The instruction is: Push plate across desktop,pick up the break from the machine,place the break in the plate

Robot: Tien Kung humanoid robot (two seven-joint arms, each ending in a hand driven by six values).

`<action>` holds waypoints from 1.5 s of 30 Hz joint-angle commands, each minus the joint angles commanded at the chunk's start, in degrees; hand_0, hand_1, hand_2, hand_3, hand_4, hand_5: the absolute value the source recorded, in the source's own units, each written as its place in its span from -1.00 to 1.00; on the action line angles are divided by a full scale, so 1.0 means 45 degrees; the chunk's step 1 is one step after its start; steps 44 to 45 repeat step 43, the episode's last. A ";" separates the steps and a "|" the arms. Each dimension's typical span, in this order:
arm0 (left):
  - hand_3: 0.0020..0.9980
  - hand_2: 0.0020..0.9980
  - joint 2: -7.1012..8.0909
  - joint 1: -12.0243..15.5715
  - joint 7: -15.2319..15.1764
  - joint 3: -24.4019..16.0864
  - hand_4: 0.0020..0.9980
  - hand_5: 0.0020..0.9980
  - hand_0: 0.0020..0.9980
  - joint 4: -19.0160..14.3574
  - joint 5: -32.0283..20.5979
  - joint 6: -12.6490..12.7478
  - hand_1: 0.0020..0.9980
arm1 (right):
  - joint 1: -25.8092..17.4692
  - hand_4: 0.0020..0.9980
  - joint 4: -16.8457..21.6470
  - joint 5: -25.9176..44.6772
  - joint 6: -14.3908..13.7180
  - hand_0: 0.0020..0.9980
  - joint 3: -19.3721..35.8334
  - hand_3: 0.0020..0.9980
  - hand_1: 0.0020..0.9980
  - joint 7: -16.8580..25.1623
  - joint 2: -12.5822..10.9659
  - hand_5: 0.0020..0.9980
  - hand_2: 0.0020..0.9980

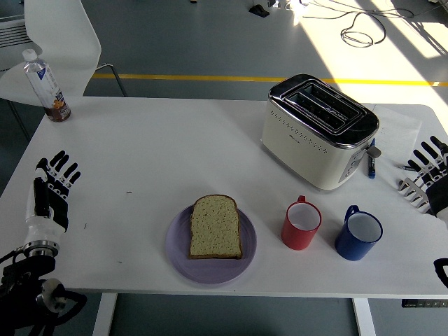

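A slice of bread (215, 227) lies flat on a lilac plate (179, 250) near the table's front edge, left of centre. The cream and chrome toaster (318, 129) stands at the back right, its two slots showing no bread. My left hand (52, 183) hovers over the table's left edge, fingers spread, holding nothing. My right hand (425, 175) sits at the far right edge, fingers spread and free, well apart from the toaster.
A red mug (302, 224) and a blue mug (358, 233) stand right of the plate. A blue pen (372, 162) lies beside the toaster. A drink bottle (47, 87) stands at the back left corner. A white chair is behind the table.
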 joint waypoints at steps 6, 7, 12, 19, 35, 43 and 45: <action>0.56 0.77 0.0000 -0.0002 0.1105 -0.0218 -0.01 1.00 0.63 -0.0400 0.0312 0.0222 0.64 | 0.0029 0.02 -0.0016 -0.0003 0.0017 0.62 -0.0006 0.54 0.56 -0.0010 0.0024 0.16 0.56; 0.56 0.77 0.0000 -0.0002 0.1215 -0.0265 -0.01 1.00 0.63 -0.0417 0.0364 0.0192 0.65 | 0.0029 0.02 -0.0018 -0.0002 0.0018 0.61 -0.0002 0.53 0.56 -0.0010 0.0025 0.16 0.56; 0.56 0.77 0.0000 0.0007 0.1554 -0.0428 -0.01 1.00 0.63 -0.0421 0.0560 0.0012 0.65 | 0.0011 0.02 -0.0027 -0.0001 0.0020 0.61 0.0025 0.53 0.56 -0.0012 0.0021 0.16 0.56; 0.56 0.75 0.0000 0.0039 0.1802 -0.0490 -0.01 1.00 0.62 -0.0375 0.0734 -0.0360 0.63 | -0.0028 0.02 -0.0077 -0.0016 0.0057 0.61 0.0014 0.52 0.55 -0.0029 0.0022 0.16 0.56; 0.56 0.76 0.0000 0.0129 0.2133 -0.0774 0.00 1.00 0.64 -0.0497 0.2682 -0.2613 0.65 | -0.0137 0.02 -0.0151 -0.0031 0.0139 0.61 -0.0026 0.52 0.55 -0.0071 0.0029 0.16 0.56; 0.56 0.76 0.0000 0.0068 0.2161 -0.0779 0.01 1.00 0.65 -0.0480 0.2749 -0.2914 0.65 | -0.0079 0.02 -0.0186 -0.0047 0.0161 0.61 0.0021 0.52 0.55 -0.0079 0.0049 0.16 0.55; 0.56 0.76 0.0000 0.0068 0.2161 -0.0779 0.01 1.00 0.65 -0.0480 0.2749 -0.2914 0.65 | -0.0079 0.02 -0.0186 -0.0047 0.0161 0.61 0.0021 0.52 0.55 -0.0079 0.0049 0.16 0.55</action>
